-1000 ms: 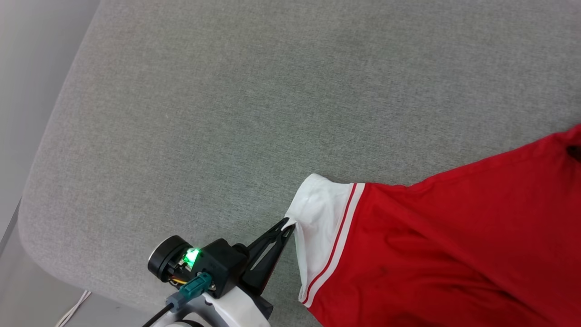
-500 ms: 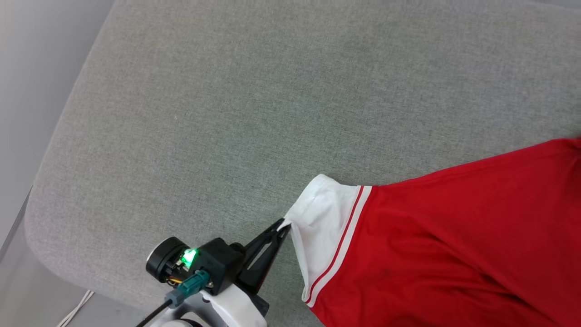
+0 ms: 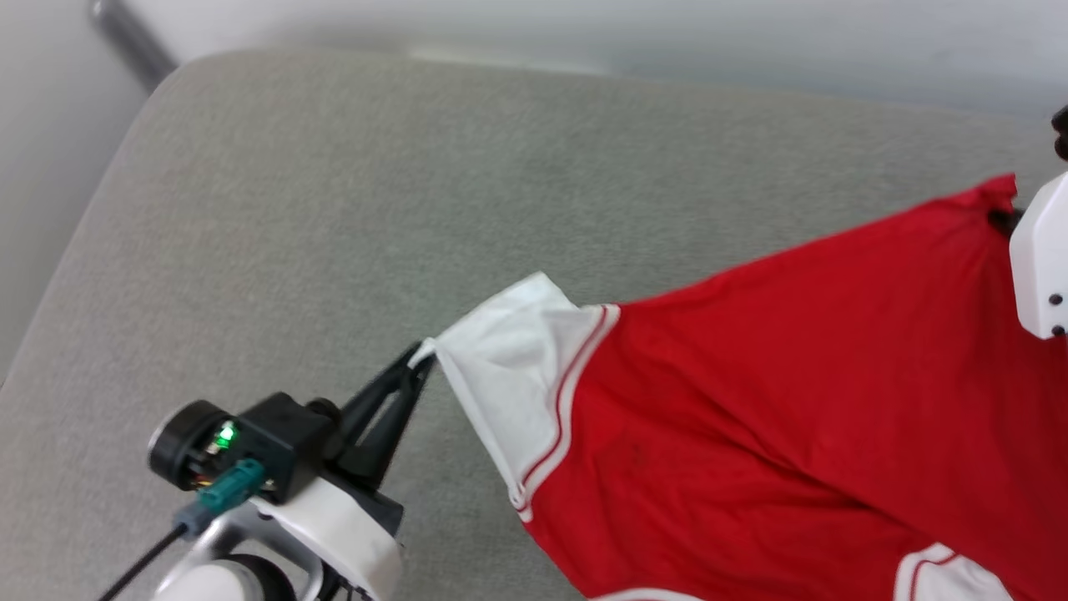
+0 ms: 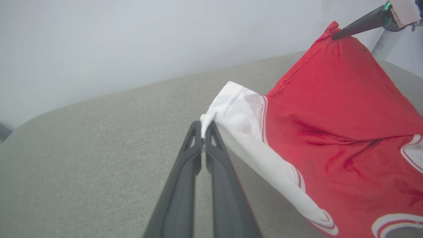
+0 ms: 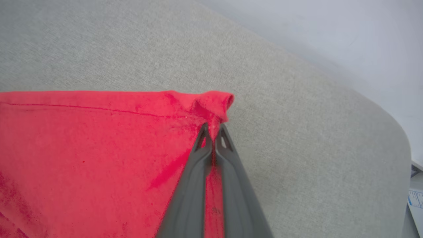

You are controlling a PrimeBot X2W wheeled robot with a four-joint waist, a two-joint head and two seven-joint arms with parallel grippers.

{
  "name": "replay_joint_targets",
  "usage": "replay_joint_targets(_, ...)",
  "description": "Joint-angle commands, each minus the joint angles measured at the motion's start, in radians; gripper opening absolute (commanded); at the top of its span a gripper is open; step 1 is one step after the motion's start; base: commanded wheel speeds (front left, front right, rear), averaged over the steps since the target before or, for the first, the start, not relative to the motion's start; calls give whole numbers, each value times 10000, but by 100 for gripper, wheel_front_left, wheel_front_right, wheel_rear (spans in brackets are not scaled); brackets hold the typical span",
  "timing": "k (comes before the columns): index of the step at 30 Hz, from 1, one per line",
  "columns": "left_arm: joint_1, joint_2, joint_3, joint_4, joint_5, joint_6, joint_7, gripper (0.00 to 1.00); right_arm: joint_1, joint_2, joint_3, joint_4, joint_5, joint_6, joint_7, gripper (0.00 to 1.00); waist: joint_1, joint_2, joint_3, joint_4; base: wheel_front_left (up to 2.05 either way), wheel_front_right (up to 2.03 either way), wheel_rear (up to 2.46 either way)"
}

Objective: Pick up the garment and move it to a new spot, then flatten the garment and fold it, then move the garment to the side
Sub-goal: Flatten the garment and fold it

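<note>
I see the grey cushion (image 3: 334,209) with a pale wall (image 4: 132,43) behind it. The garment (image 3: 751,376) is stretched taut over its right part. My left gripper (image 3: 421,357) pinches the white sleeve (image 3: 509,367) corner, and my right gripper (image 5: 213,128) pinches a red hem corner.

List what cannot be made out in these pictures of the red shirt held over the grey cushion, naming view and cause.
- The garment: head view, its lower part runs off the bottom and right edges.
- Its other white sleeve and neckline trim: left wrist view, cut by the right and bottom edges.
- The right gripper: head view, mostly cut off by the right edge.
- Pinched hem: right wrist view, partly covered by that gripper's fingers.
</note>
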Motion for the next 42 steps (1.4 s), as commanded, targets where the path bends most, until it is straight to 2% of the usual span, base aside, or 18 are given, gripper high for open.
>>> replay_joint_targets(1, -8, 258, 305, -261, -64, 179, 69, 0, -216, -67, 88, -244, 199, -7, -447, 0, -1, -1, -851, -866, 0, 0, 0)
replay_joint_targets(8, -60, 1083, 1425, -1111, -293, 565, 35, 0, -141, -248, 131, -1318, 477, -6, -1244, 0, -1, -1, -1624, -1844, 0, 0, 0)
replay_joint_targets(11, -156, 1203, 2046, -1487, -673, 782, -70, 0, -82, -177, 65, -1779, 648, -7, -1559, 0, -1, -1, -1901, -2199, 0, 0, 0)
replay_joint_targets(16, -357, 1653, 2780, -1706, -853, 822, -107, 0, -126, -34, -133, -2451, 653, -7, -1972, 0, -1, -1, -2172, -2595, 0, 0, 0)
replay_joint_targets(26, -1660, 2310, 4161, -2198, -1360, 785, 91, 0, -312, 878, -1053, -3994, 139, -7, -2753, 0, -1, -1, -2319, -3215, 0, 0, 0)
replay_joint_targets(32, -2918, 2412, 4751, -1975, -1555, 840, 181, 0, -617, 1298, -1437, -4528, -205, -7, -2828, 0, -1, -1, -1936, -3444, 0, 0, 0)
replay_joint_targets(39, -5264, 2330, 4801, -1194, -1714, 524, 442, 0, -1564, 1285, -1541, -4548, -453, -7, -3230, 0, -1, -1, -786, -3550, 0, 0, 0)
replay_joint_targets(42, -6649, 2258, 4610, -548, -1634, 254, 590, 0, -2371, 1252, -1549, -4274, -545, -7, -3470, 0, -1, -1, -33, -3535, 0, 0, 0)
